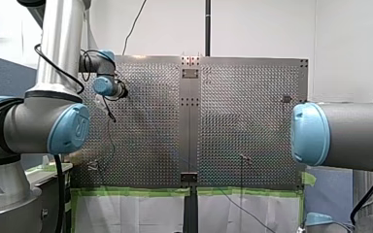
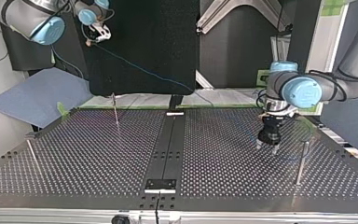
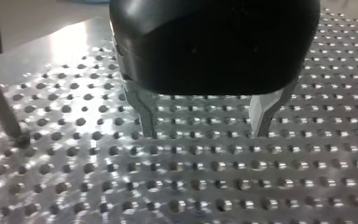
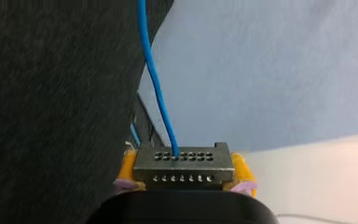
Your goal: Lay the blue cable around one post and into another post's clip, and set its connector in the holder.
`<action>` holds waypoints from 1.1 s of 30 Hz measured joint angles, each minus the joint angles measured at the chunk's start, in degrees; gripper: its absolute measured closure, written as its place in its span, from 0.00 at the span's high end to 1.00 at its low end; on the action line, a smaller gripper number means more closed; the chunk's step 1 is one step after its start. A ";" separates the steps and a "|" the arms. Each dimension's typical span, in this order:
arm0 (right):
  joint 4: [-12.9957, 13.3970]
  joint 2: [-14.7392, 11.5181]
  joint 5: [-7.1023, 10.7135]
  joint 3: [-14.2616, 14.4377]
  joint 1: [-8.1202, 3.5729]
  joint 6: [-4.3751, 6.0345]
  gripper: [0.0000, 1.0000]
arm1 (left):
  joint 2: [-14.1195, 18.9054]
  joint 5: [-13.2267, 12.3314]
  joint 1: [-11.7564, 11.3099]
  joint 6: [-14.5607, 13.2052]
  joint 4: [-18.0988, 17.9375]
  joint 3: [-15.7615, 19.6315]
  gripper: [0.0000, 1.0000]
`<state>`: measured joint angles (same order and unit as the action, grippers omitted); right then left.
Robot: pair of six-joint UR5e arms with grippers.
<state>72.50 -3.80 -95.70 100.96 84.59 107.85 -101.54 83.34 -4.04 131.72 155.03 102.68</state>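
blue cable [image 4: 154, 86], connector [image 4: 182, 168] in right jaws

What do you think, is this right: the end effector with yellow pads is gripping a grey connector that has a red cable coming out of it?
Only the colour is wrong: the cable is blue, not red. The right wrist view shows it leaving the grey connector, gripped between the yellow pads of the right end effector.

Perforated table [image 2: 74, 158] carries thin upright posts [image 2: 115, 112]
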 joint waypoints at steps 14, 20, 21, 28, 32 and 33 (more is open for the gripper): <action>-1.28 -4.44 1.98 0.01 0.95 1.71 0.00 | 0.60 4.55 3.55 -6.72 6.69 4.78 1.00; -1.48 -4.85 2.39 0.02 0.97 2.08 0.00 | 1.56 5.12 5.25 -9.99 8.22 6.72 1.00; -1.50 -4.87 2.45 0.01 0.97 2.09 0.00 | 1.89 5.14 5.45 -10.48 8.38 6.88 1.00; -1.60 -4.94 2.93 0.01 0.98 2.14 0.00 | 5.56 6.29 6.13 -11.15 8.96 8.70 1.00; -1.71 -4.98 3.60 0.02 1.04 2.13 0.00 | 7.55 8.07 5.95 -10.68 9.38 9.48 1.00; -1.71 -5.00 3.75 0.02 1.05 2.13 0.00 | 8.18 8.67 5.91 -10.64 9.50 9.72 1.00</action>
<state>70.79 -8.80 -91.94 100.98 85.63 109.98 -93.36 92.00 1.87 121.08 164.54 112.40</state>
